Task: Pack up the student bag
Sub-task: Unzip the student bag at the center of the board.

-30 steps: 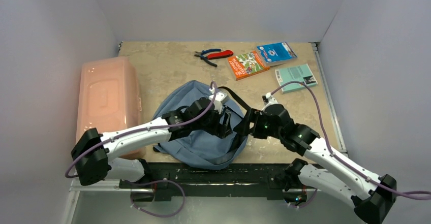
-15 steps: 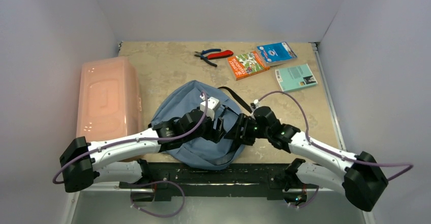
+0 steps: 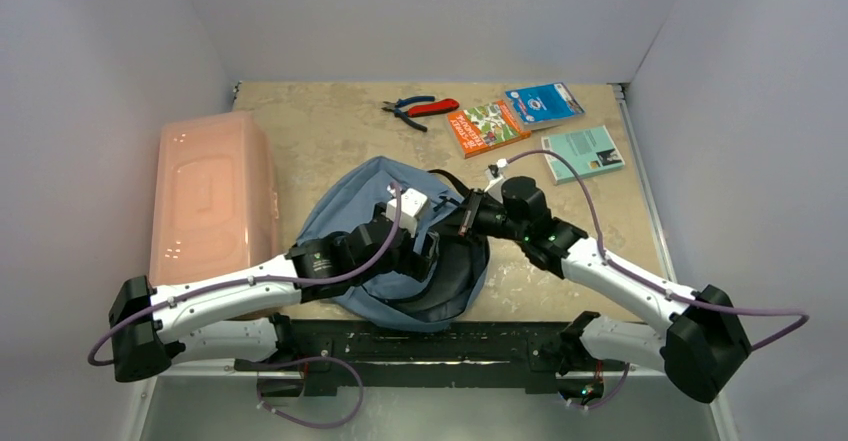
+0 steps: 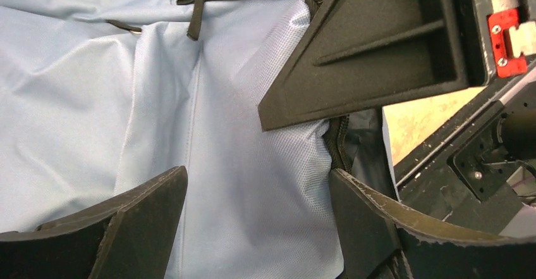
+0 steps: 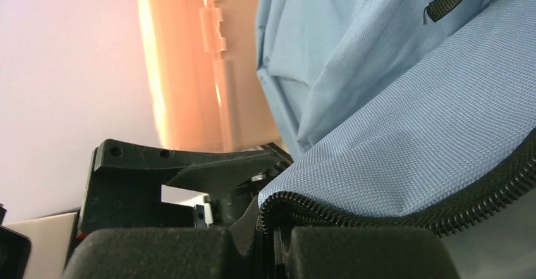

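The right fingers (image 3: 457,226) were found pressed fully together, with the dark zip edge of the student bag (image 3: 350,206) pinched between the pads (the right wrist view showed the zip teeth running straight into the closed pads). The gripped edge was lifted. In the top view the mouth of the bag stood apart, and dark lining was visible inside.

The left fingers (image 3: 428,256) were found spread wide and held nothing. The left wrist view showed pale blue fabric lying between the two pads. Whether the tips touched the cloth could not be determined. A black finger of the right arm crossed the upper right of that view, just beside the zip line.

The student bag lay on the surface (image 3: 330,141) at its near edge, roughly central, between the two arms. Its body was slumped and creased. A dark strap ran from its far right side toward the right arm.

A translucent pink box (image 3: 210,191) stood to the left of the bag, just beside it. Along the far edge of the surface lay pliers (image 3: 420,108) with red and blue handles, an orange picture book (image 3: 487,127) and a blue packet (image 3: 543,104). The book and the packet touched or nearly touched. A teal booklet (image 3: 583,151) lay a little nearer on the right. All four were well apart from the bag.
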`<move>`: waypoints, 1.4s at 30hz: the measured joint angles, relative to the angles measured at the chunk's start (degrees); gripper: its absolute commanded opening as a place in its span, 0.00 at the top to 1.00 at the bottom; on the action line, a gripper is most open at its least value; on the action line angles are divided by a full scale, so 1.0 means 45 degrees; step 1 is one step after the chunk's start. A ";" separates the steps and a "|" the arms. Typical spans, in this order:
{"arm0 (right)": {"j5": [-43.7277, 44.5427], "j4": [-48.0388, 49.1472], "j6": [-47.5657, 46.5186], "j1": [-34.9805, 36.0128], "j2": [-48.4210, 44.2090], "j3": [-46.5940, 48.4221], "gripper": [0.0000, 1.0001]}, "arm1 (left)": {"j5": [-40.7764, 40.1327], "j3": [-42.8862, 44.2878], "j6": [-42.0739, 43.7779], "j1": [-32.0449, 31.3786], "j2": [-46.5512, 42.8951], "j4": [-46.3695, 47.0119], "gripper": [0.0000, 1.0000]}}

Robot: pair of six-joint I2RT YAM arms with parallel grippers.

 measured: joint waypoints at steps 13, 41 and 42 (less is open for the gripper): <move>-0.1205 0.2147 0.1700 -0.0413 0.1545 0.1345 1.00 | 0.0214 0.3376 0.0811 -0.0029 0.1540 -0.2783 0.10; 0.0277 0.0078 -0.3881 -0.6105 0.3993 0.5197 0.24 | 0.1515 0.6907 0.2977 0.3444 0.4629 -0.5644 1.00; 0.0617 0.0000 -0.3905 -0.6280 0.4396 0.5440 0.24 | 0.1627 0.6810 0.3031 0.3444 0.4629 -0.5557 1.00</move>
